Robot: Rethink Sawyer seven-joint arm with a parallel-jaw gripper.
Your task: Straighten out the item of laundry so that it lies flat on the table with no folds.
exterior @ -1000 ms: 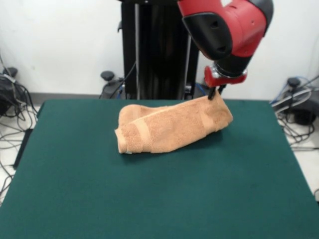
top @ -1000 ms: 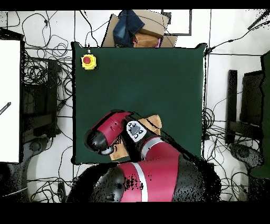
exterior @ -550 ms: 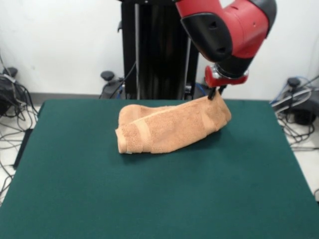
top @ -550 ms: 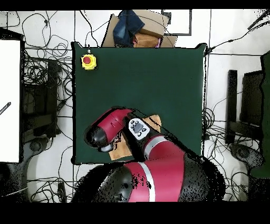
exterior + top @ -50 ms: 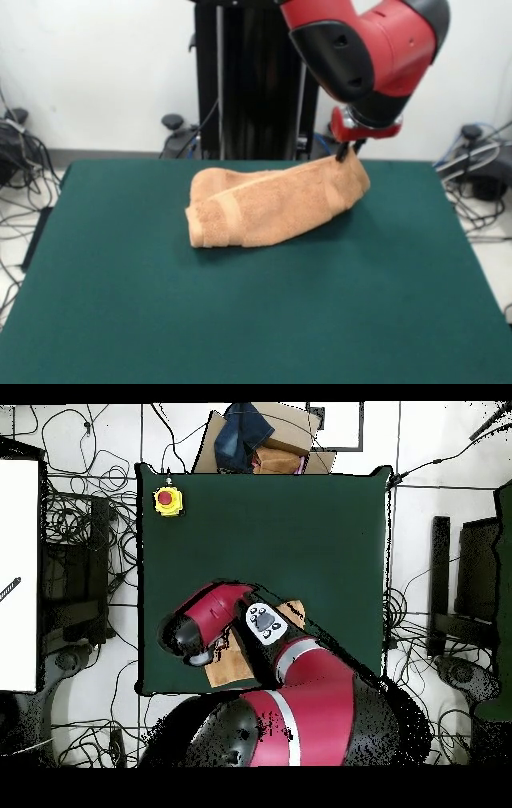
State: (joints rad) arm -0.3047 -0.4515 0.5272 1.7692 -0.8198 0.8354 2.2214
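The item of laundry (image 5: 272, 204), an orange-tan towel, lies folded and bunched in a long roll on the far half of the green table (image 5: 240, 320). Woven bands show near both of its ends. My gripper (image 5: 345, 154) is at the towel's right end, shut on its upper corner, which is raised a little off the table. In the overhead view the red arm (image 5: 215, 619) covers most of the towel (image 5: 232, 666) and hides the gripper; only tan patches show beside the arm.
A yellow box with a red button (image 5: 167, 500) sits at one table corner. A cardboard box with dark cloth (image 5: 255, 439) stands just beyond the table's edge. Cables lie on the floor around the table.
The gripper has barely moved, and the towel lies much as before. In the overhead view more tan cloth shows beside the arm.
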